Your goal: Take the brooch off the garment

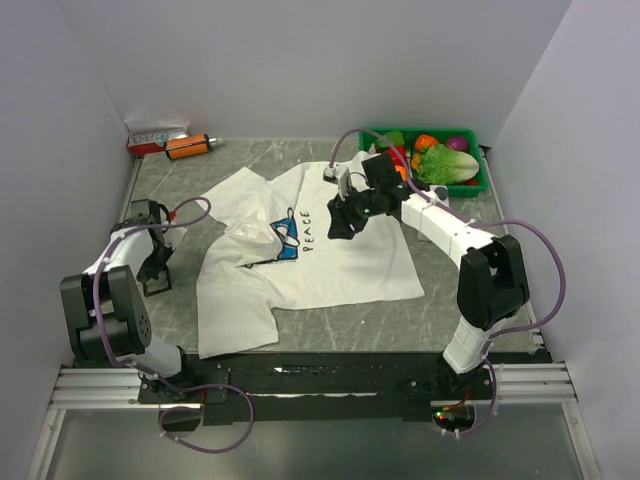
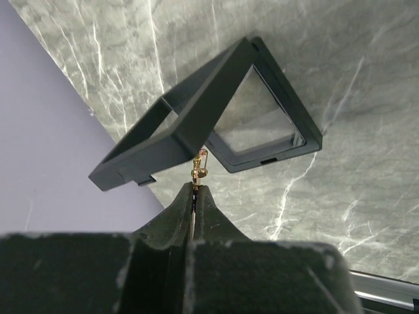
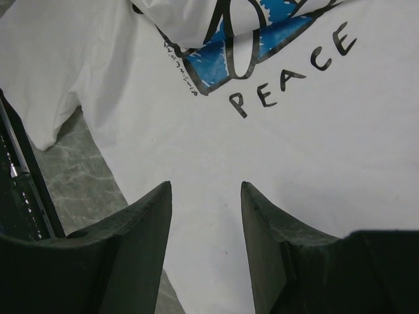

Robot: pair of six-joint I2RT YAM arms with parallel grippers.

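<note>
The small gold brooch [image 2: 199, 170] sticks out from the tips of my left gripper [image 2: 195, 188], which is shut on it, just above an open black display case [image 2: 196, 124] on the marble table. In the top view the left gripper [image 1: 158, 262] hangs over that case [image 1: 157, 283] at the left, away from the garment. The garment [image 1: 320, 250], a white T-shirt with a blue print and the word "PEACE", lies rumpled mid-table. My right gripper [image 1: 345, 222] hovers over it, and in the right wrist view that gripper [image 3: 206, 190] is open above white cloth [image 3: 314, 163] with nothing between the fingers.
A green bin [image 1: 478, 182] holding toy vegetables stands at the back right. An orange and black object [image 1: 187, 146] and a small box [image 1: 155, 135] lie at the back left corner. Grey walls close in both sides; a black rail [image 3: 23, 190] runs beside the shirt.
</note>
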